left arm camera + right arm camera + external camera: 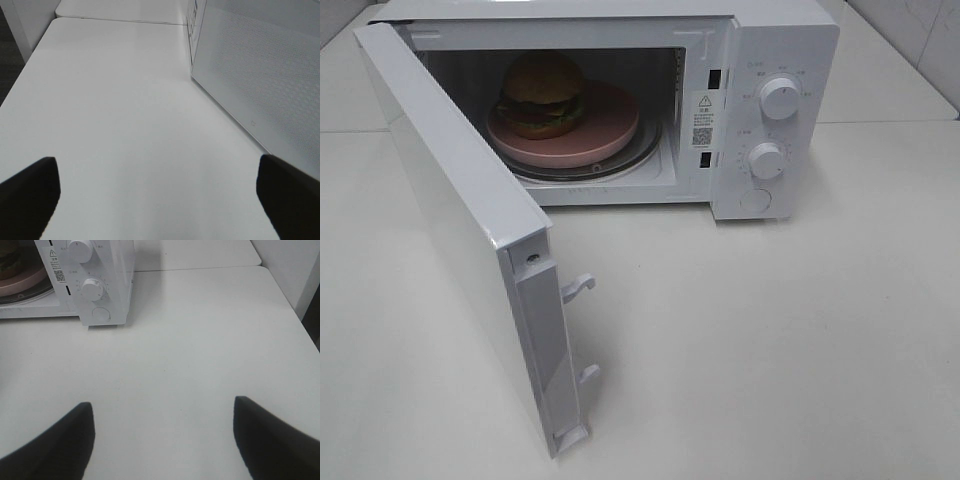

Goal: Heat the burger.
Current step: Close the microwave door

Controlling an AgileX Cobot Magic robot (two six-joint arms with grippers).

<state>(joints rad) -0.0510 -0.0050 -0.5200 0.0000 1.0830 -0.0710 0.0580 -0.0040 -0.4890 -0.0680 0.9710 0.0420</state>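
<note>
The open microwave door (470,250) fills the lower left of the high view. The burger (542,95) sits on the pink plate (610,135) inside the microwave (785,40), upper centre. The left gripper (157,200) and right gripper (162,440) have fingers wide apart above the table (200,340).

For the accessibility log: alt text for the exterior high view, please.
A white microwave stands on a white table with its door wide open. Inside, a burger sits on a pink plate on the glass turntable.

burger (542,92) on plate (615,132), inside microwave (785,40) — on table (770,330)
</note>
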